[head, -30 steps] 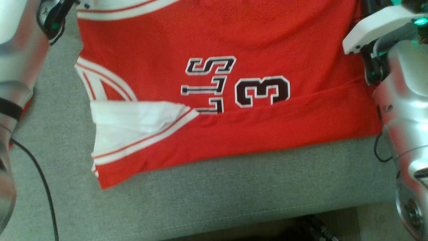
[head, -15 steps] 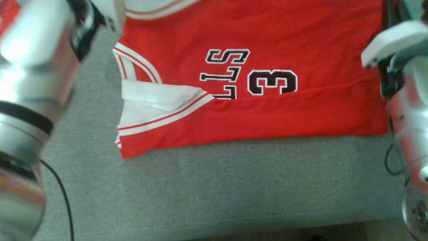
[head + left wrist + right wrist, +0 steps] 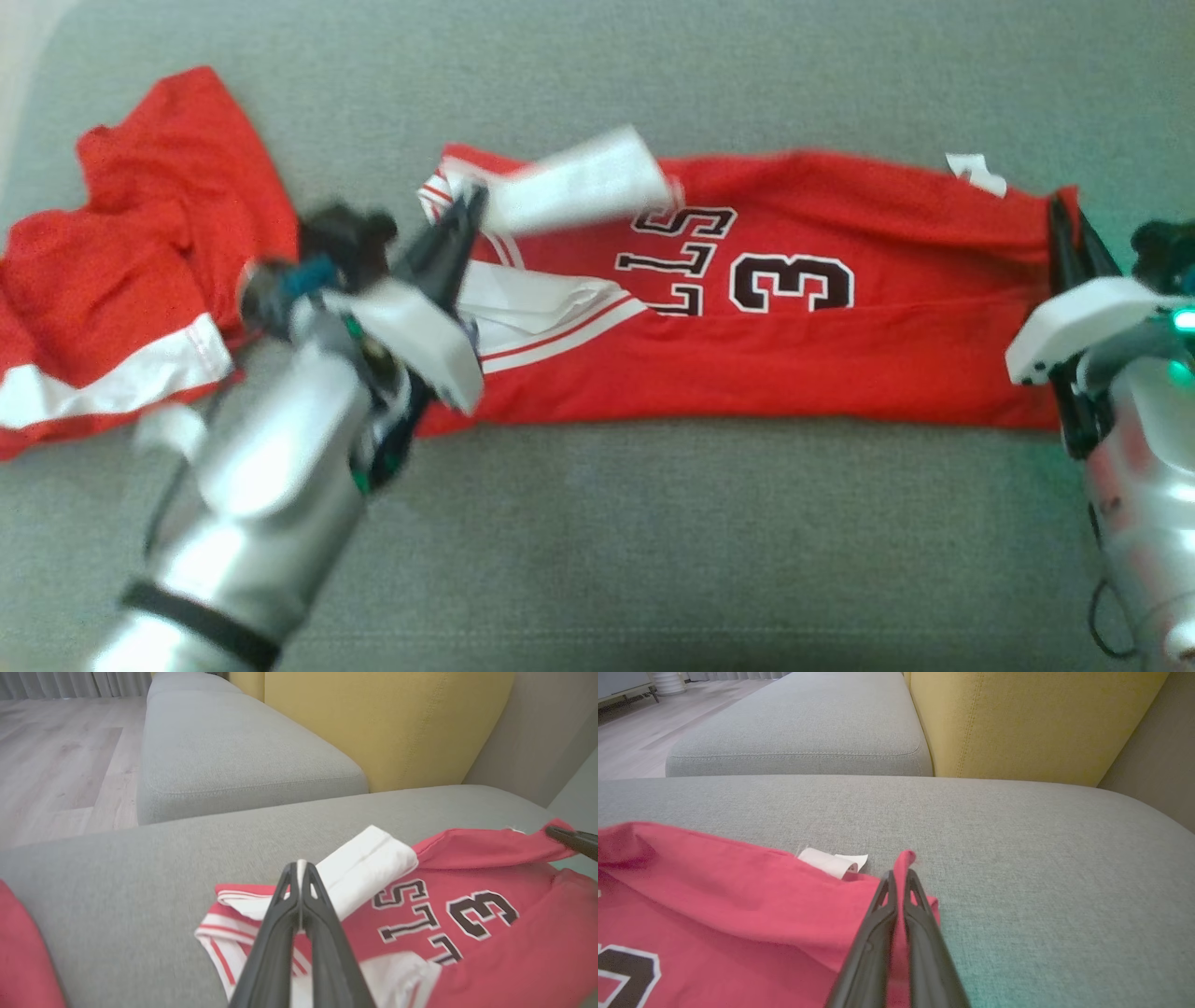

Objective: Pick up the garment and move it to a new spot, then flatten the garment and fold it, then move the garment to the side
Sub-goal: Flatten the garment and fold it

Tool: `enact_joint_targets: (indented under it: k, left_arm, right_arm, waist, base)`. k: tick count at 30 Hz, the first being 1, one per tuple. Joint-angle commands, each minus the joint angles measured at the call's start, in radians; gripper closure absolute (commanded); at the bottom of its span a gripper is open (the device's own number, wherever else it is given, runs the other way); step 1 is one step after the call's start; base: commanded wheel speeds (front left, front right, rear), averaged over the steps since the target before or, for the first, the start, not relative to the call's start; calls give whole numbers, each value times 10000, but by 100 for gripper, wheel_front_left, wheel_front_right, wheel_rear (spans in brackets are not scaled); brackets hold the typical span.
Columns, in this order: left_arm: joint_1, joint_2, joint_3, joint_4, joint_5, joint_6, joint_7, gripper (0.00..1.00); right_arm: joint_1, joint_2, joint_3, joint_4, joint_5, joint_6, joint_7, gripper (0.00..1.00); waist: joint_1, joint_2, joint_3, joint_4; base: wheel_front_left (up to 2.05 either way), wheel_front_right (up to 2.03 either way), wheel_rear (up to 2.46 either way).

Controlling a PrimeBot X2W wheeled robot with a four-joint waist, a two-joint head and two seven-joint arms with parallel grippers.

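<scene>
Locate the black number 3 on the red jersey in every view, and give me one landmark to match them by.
Head view: the number 3 sits right of centre, beside the black letters.
Left wrist view: number 3 at the lower right.
Right wrist view: a cropped part of it in the bottom left corner.
Landmark: the jersey corner pinched by the right gripper.

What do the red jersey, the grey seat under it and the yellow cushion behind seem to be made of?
The red jersey looks like thin, soft, matte knit fabric: it folds and wrinkles easily. The grey seat seems to be woven upholstery cloth, with a coarse, flecked weave. The yellow cushion looks like similar matte cloth with a finer weave; the fibre cannot be told.
</scene>
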Motion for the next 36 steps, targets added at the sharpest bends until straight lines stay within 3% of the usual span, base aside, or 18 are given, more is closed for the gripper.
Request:
enact_joint_targets:
  k: [1,6,10,11,13,14,15,16,28,36]
  left_arm:
    - [21,157,530,-502,165,46,-122,100]
    - [1765,-182,1374,-1550,615,133,-123,100]
    - [2656,-466,1885,-1729,988,-38,-123,100]
    - [2816,-556,2004,-1730,1073,-107,-123,85]
    - [3086,-750,2210,-1698,1260,-254,-123,15]
    - [3208,-851,2336,-1683,1355,-301,-123,0]
    - [3338,-947,2465,-1668,1467,-322,-123,0]
    - [3467,-1050,2631,-1689,1582,-312,-123,0]
    - [5320,-1847,4432,-2694,3037,-154,-124,0]
    - [5789,-1950,4569,-2885,3306,-433,-124,0]
  right_arm:
    - [84,-169,203,-325,71,65,-136,100]
    - [587,-322,15,-333,241,65,-136,100]
    - [866,-341,-99,-312,272,65,-137,100]
    - [932,-326,-148,-267,315,65,-137,100]
    - [1058,-306,-228,-167,380,65,-137,100]
    - [1113,-290,-298,-65,448,65,-96,100]
    - [1146,-262,-381,27,533,65,-58,62]
    - [1157,-230,-446,74,618,65,-58,0]
    - [1323,-56,-842,251,1282,65,296,0]
    - [1482,-63,-981,848,1230,65,1305,0]
  waist:
    - [1,0,-269,211]
    - [1,0,-532,486]
    - [1,0,-625,612]
    - [1,0,-644,627]
    - [1,0,-678,650]
    - [1,0,-689,652]
    - [1,0,-702,644]
    - [1,0,-709,640]
    - [1,0,-967,791]
    - [1,0,-979,1012]
  base:
    - [0,0,0]
    - [0,0,0]
    - [0,0,0]
    - [0,0,0]
    - [0,0,0]
    - [0,0,0]
    - [0,0,0]
    - [0,0,0]
    - [0,0,0]
    - [0,0,0]
